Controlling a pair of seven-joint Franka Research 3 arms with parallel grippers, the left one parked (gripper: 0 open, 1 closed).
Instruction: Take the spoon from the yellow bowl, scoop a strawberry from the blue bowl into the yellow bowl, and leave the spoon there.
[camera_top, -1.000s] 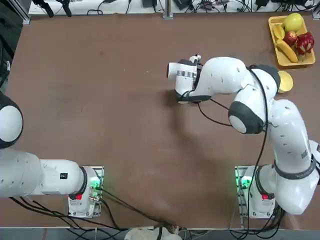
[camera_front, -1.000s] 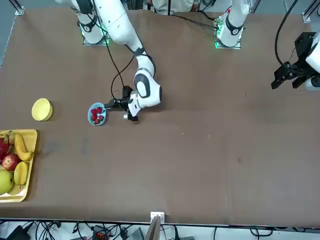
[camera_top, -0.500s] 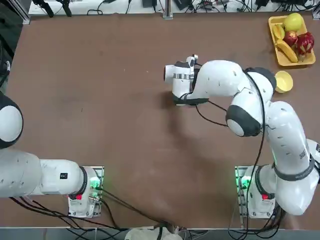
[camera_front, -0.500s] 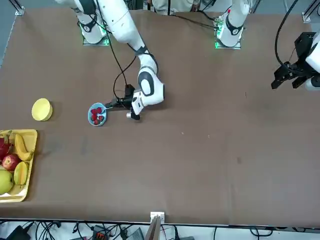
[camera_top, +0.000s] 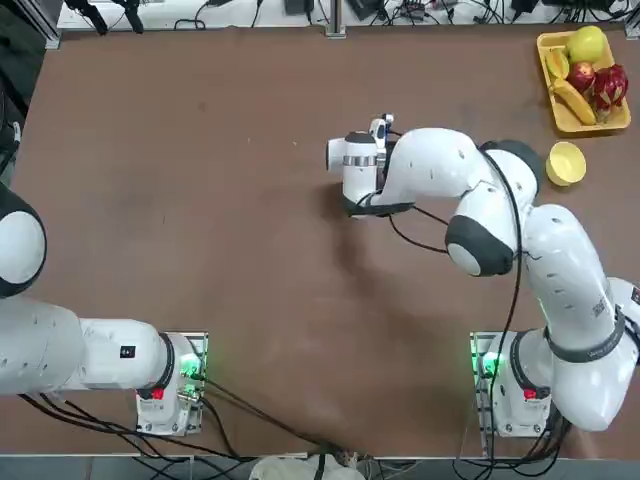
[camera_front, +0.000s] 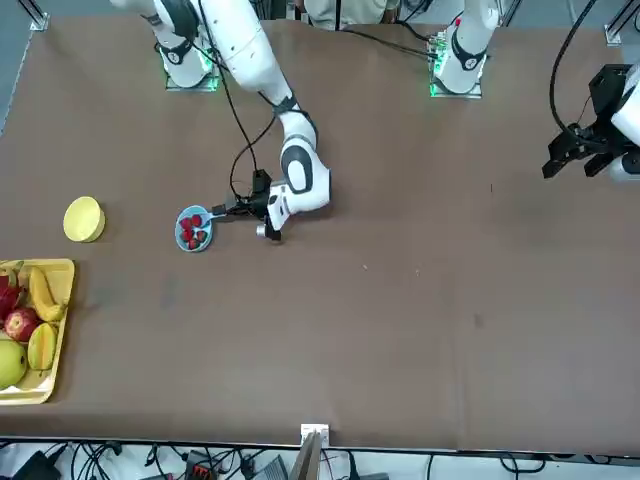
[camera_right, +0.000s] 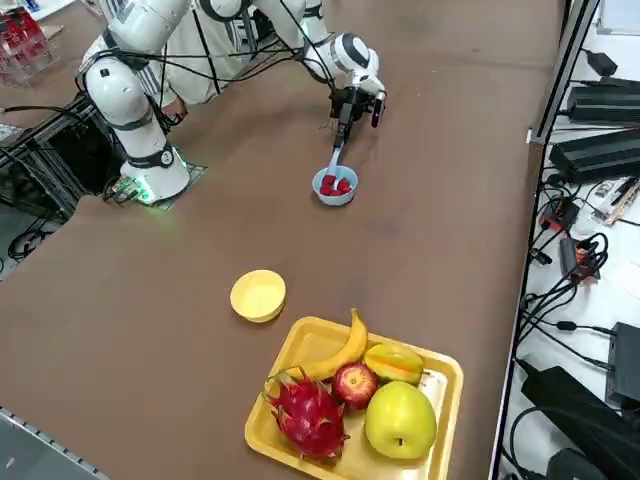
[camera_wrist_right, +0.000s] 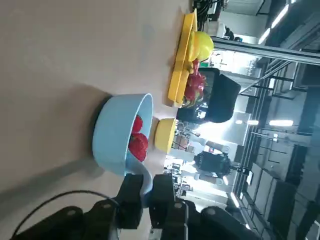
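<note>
Brown tabletop (camera_right: 200, 330), fruit tray (camera_right: 455, 400) beyond bowls (camera_right: 258, 297)

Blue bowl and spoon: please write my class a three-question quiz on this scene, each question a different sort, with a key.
1. Multiple choice: What lies in the blue bowl? (a) bananas (b) strawberries (c) dragon fruit
2. True or false: The spoon is resting in the yellow bowl.
3. Fill in the gap: The right gripper, beside the blue bowl, is closed on the handle of the ____.

Key: 1. b; 2. false, its tip is in the blue bowl; 3. spoon
</note>
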